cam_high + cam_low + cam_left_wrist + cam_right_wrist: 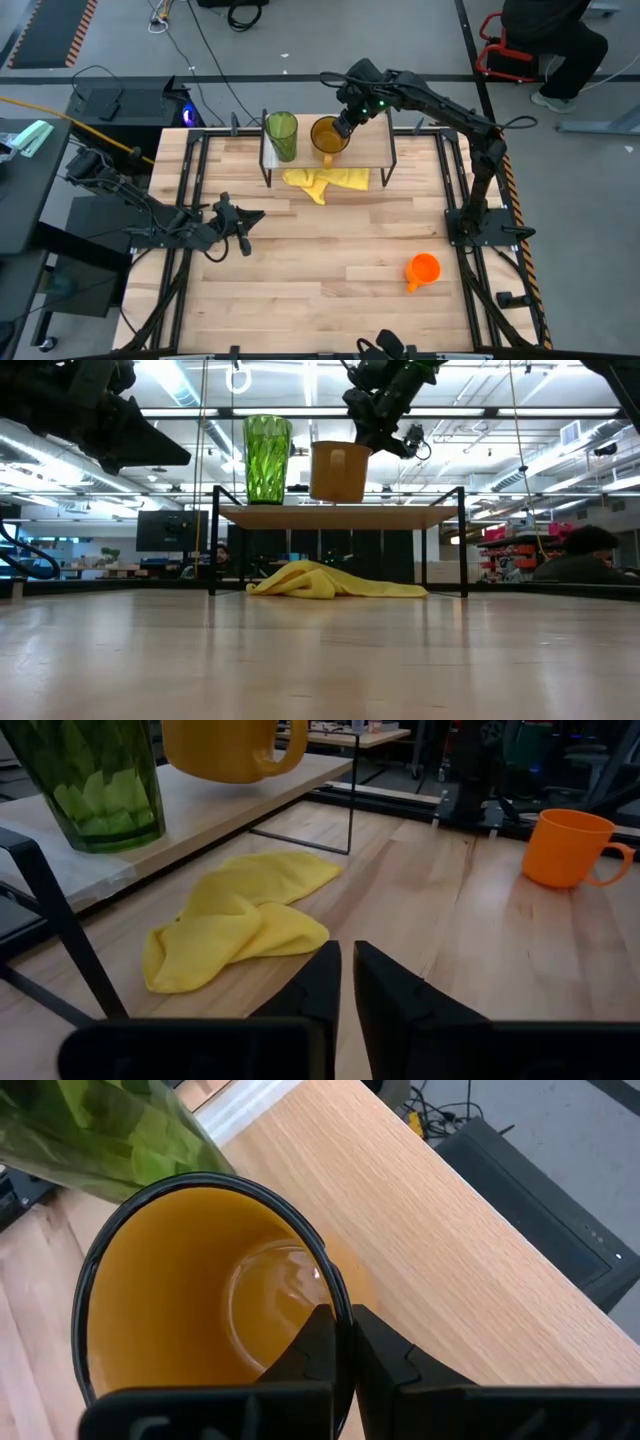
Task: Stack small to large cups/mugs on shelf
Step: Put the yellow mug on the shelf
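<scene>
Placement step in hand: right end effector [344, 127] sits over the shelf w/ its fingers pinched tight on the rim wall of the translucent amber-yellow plastic mug with a handle [328, 135], one finger inside, one outside, as the right wrist view shows. In the low view the mug's base looks level w/ the light wooden top board of the small black-wire-legged shelf [400, 516]; can't tell if it's fully seated or a hair above. It stands just beside the tall translucent olive-green plastic tumbler [281, 136], which is upright on the shelf board, nearer the left arm's side. The two are close but apart.

Judgement: large and medium vessels are at the shelf, the smallest isn't. The small bright orange plastic mug [423, 270] stands upright on the wooden desk [330, 260], well apart from the shelf, on the right arm's side, handle toward the desk's front edge. A crumpled yellow cloth [328, 181] lies on the desk under and in front of the shelf; not part of the job.

Left end effector [243, 222] waits well above the desk, left of centre, fingers nearly together w/ only a thin slit between them, holding nothing.

Next move, as I read it: confirm the amber mug rests flat, part the fingers, lift straight up clear of the rim w/o nudging the tumbler, then go for the orange mug. Risk: tipping the amber mug on withdrawal, since one finger is inside it.
</scene>
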